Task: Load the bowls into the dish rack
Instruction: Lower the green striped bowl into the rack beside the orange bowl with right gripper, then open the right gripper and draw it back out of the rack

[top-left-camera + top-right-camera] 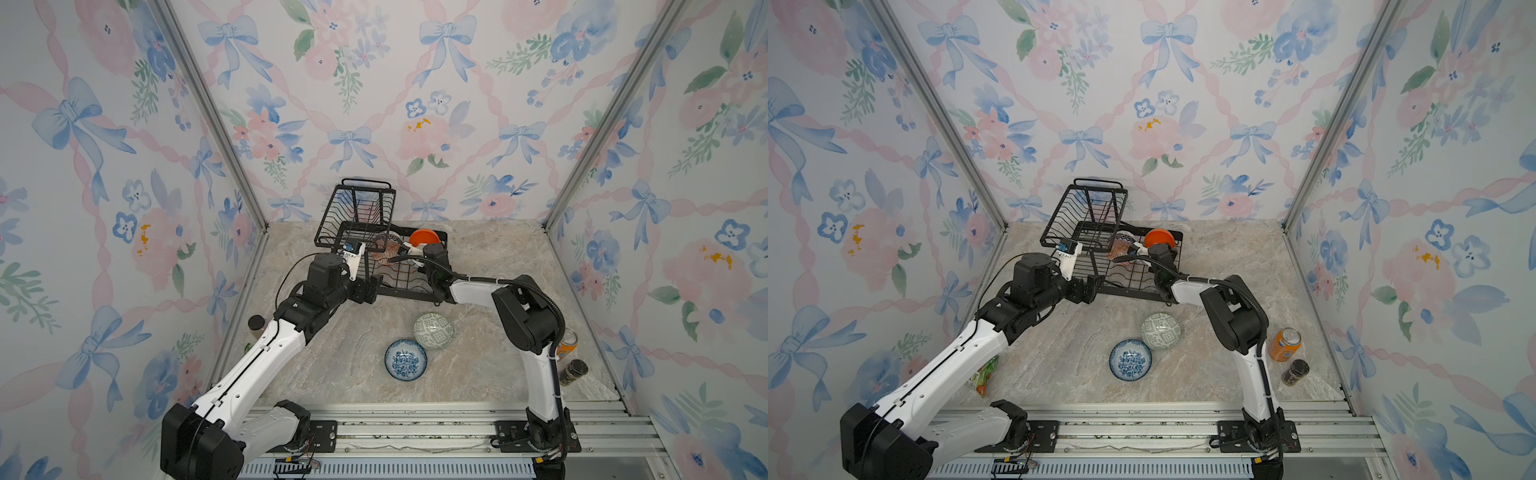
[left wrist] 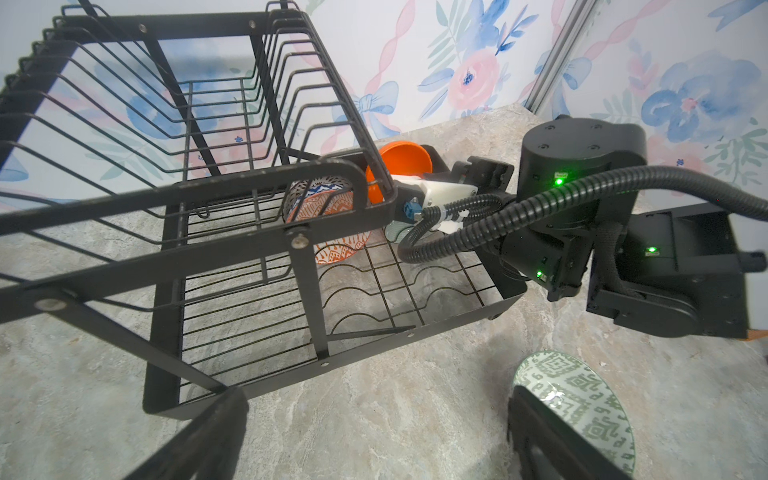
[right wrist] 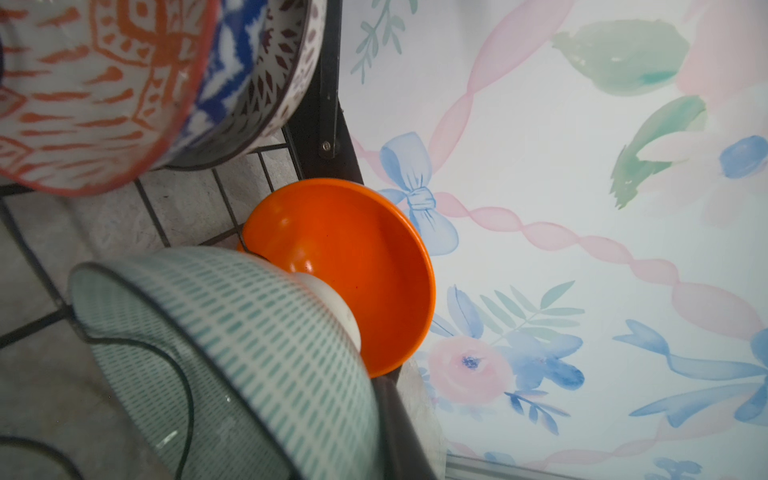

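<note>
At dish rack [image 1: 409, 296] tray | right gripper [image 1: 404, 251] by mint bowl [image 3: 232, 332], jaws: cannot tell | left gripper [image 2: 374, 436] jaws spread

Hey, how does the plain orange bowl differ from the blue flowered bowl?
The orange bowl is plain; the blue bowl has a flower pattern inside. The orange bowl is in the dish rack; the blue bowl is out on the table. The orange bowl stands tilted on its edge; the blue bowl sits flat, mouth up. Both are small round bowls.

Top stereo; wrists prob. near rack [image 2: 309, 291]
</note>
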You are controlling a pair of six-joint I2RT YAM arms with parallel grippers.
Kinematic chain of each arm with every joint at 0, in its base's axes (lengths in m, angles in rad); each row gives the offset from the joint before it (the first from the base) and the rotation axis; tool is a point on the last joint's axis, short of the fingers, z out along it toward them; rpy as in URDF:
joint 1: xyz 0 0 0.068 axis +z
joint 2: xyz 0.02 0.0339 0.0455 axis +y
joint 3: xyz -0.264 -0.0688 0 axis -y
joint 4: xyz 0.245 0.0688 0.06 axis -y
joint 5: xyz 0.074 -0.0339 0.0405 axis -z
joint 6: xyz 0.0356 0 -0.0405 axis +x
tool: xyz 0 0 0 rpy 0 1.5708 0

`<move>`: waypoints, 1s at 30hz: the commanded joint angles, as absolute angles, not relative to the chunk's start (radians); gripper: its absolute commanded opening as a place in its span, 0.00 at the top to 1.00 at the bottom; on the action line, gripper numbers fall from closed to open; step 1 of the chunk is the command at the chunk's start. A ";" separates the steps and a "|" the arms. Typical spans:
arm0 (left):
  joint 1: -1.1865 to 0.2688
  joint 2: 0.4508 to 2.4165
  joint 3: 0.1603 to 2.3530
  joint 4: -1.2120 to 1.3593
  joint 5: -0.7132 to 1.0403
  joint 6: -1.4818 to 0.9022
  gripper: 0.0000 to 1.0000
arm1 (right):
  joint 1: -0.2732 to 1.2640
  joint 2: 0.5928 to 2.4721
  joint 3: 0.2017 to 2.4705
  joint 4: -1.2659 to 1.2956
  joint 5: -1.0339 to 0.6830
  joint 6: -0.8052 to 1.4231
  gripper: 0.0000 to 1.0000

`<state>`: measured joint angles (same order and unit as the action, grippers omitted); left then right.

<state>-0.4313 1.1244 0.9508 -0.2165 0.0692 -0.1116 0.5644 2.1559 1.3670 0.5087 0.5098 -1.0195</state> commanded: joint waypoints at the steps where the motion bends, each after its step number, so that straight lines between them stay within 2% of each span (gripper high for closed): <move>1: -0.426 1.121 0.942 -0.220 0.092 -0.107 0.02 | 0.561 2.105 1.391 0.470 0.534 -0.993 0.77; 9: -0.426 1.123 0.945 -0.220 0.095 -0.107 0.02 | 0.561 2.085 1.383 0.460 0.534 -0.986 0.71; 13: -0.426 1.122 0.943 -0.220 0.094 -0.106 0.02 | 0.563 2.056 1.372 0.436 0.533 -0.977 0.59; 19: -0.427 1.116 0.940 -0.221 0.094 -0.103 0.02 | 0.561 1.954 1.334 0.311 0.490 -0.861 0.30; 22: -0.428 1.119 0.939 -0.220 0.094 -0.100 0.02 | 0.557 1.889 1.284 0.274 0.436 -0.766 0.01; 30: -0.436 1.121 0.925 -0.203 0.090 -0.099 0.02 | 0.569 1.709 1.189 0.142 0.385 -0.558 0.03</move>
